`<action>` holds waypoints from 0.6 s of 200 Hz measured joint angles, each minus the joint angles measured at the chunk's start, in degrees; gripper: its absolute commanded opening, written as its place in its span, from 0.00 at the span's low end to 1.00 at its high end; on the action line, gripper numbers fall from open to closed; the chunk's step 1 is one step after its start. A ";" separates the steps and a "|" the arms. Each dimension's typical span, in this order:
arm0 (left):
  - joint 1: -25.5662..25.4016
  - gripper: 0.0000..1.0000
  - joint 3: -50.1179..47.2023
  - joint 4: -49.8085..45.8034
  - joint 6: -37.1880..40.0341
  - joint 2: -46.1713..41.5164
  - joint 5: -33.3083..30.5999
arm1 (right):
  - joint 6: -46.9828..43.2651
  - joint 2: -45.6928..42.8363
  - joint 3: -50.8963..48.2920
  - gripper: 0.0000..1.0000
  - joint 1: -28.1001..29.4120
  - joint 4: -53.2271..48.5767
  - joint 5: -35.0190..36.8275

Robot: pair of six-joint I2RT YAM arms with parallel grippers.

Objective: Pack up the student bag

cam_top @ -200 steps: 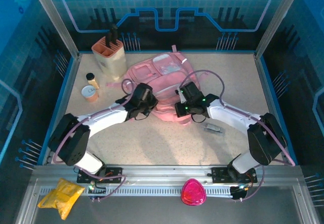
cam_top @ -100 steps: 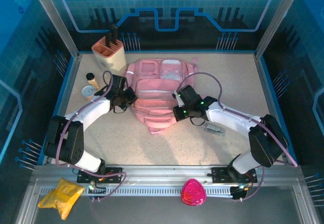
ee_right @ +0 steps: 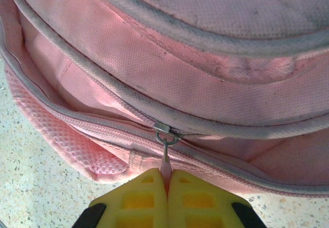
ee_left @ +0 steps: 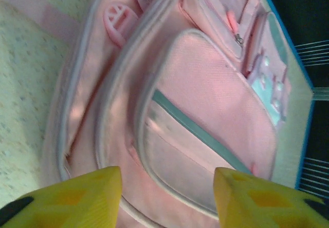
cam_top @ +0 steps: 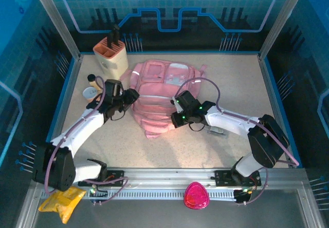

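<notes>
Desk point(cam_top: 231, 84): speckled beige. Student bag point(cam_top: 159, 91): pink, laid flat at desk centre, pockets upward. Left pincer point(ee_left: 167, 176): released, held parted beside the bag, nothing gripped. Right pincer point(ee_right: 167, 179): clenched on zipper pull point(ee_right: 165, 158).

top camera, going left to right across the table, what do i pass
small bottle → left gripper → student bag → small grey object
</notes>
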 measured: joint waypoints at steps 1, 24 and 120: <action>-0.15 0.53 -0.13 0.17 -0.20 -0.11 -0.11 | 0.00 0.00 -0.02 0.00 0.00 0.04 0.00; -6.27 0.58 -4.07 3.15 -5.81 -2.36 -1.27 | 0.00 0.00 -0.04 0.00 0.20 0.22 0.02; -25.68 0.60 -6.10 12.17 -29.86 6.03 -14.45 | 0.00 0.00 -1.22 0.00 0.28 1.99 0.00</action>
